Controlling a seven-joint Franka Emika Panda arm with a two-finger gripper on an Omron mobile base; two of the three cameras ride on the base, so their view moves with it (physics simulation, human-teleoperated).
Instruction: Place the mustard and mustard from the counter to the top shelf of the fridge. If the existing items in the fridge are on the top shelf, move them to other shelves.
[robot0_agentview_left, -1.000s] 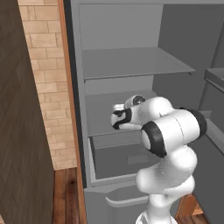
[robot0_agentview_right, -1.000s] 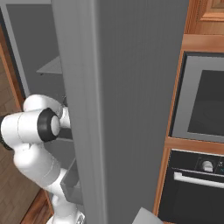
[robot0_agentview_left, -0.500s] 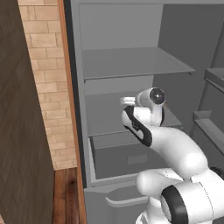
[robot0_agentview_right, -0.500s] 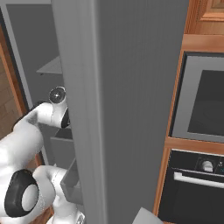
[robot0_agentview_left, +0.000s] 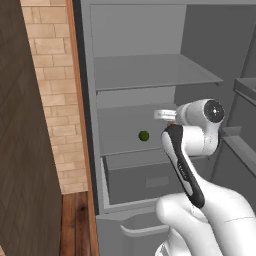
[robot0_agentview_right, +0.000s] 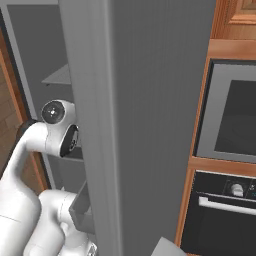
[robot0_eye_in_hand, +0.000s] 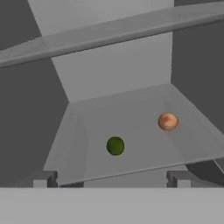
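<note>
The claw (robot0_eye_in_hand: 109, 178) hangs wide open and empty at the fridge (robot0_agentview_left: 95, 90) mouth. Beyond it, on a lower shelf (robot0_eye_in_hand: 144, 159), lie the green ball (robot0_eye_in_hand: 115, 145) and, farther right, the orange ball (robot0_eye_in_hand: 167, 121), apart.

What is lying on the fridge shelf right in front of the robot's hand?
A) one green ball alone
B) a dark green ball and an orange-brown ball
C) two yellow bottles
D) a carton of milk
B: in the hand view a dark green ball and an orange-brown ball rest apart on the same grey shelf, beneath the top shelf.
</note>
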